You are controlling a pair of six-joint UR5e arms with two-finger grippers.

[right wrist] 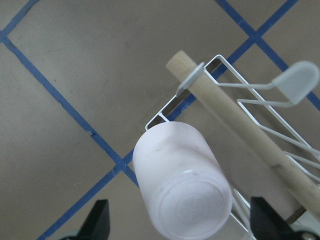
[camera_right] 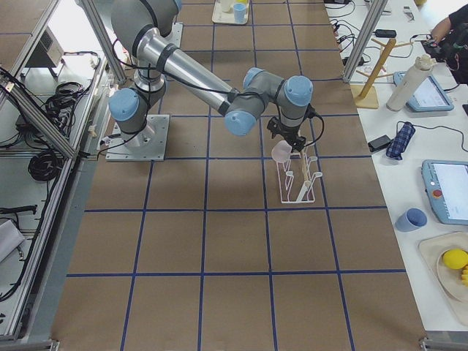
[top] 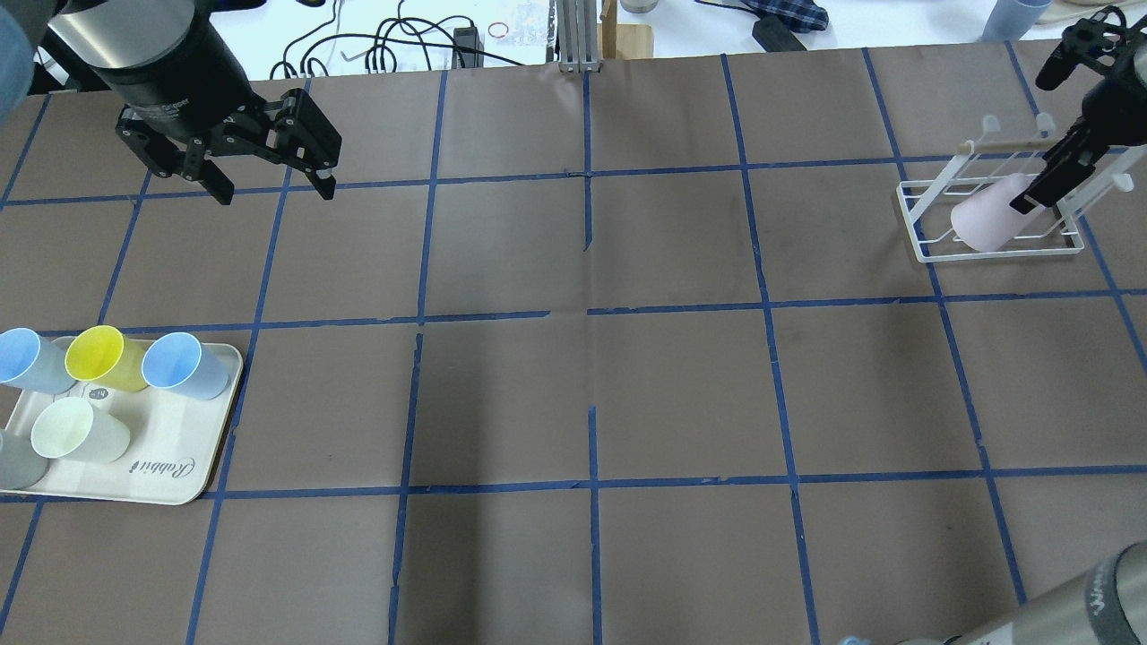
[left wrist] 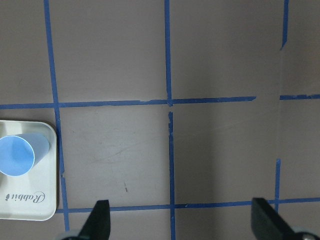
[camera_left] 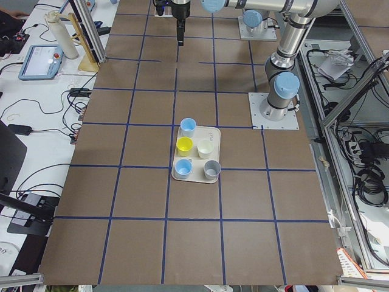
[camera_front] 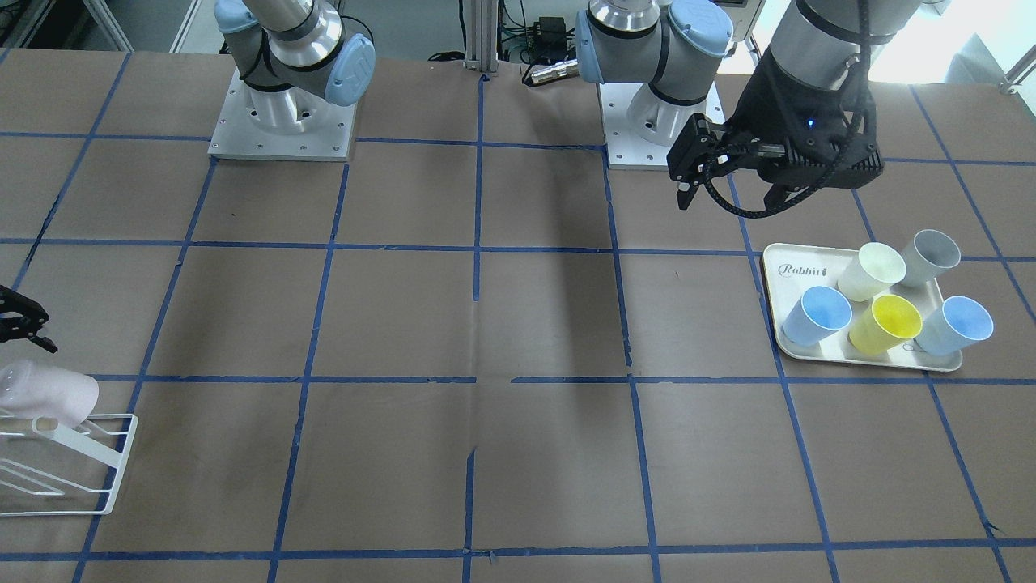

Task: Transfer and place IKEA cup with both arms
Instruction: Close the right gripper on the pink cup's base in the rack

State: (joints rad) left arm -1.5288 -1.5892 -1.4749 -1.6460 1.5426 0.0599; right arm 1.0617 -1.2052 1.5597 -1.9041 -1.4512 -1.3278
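Observation:
The pale pink IKEA cup (top: 986, 224) hangs tilted, base outward, on a peg of the white wire rack (top: 923, 242) at the table's right end. It also shows in the front view (camera_front: 48, 393) and the right wrist view (right wrist: 180, 185). My right gripper (right wrist: 182, 222) is open just off the cup's base. Its fingertips (right wrist: 100, 220) stand clear of the cup on both sides. My left gripper (top: 273, 190) is open and empty, high over bare table at the far left, and also shows in the front view (camera_front: 728, 201).
A cream tray (top: 161, 475) at the near left holds several cups: two light blue, one yellow (top: 99, 356), one cream-green (top: 76, 432) and one grey. The rack's wooden dowel (right wrist: 235, 115) runs beside the pink cup. Blue tape lines grid the brown table.

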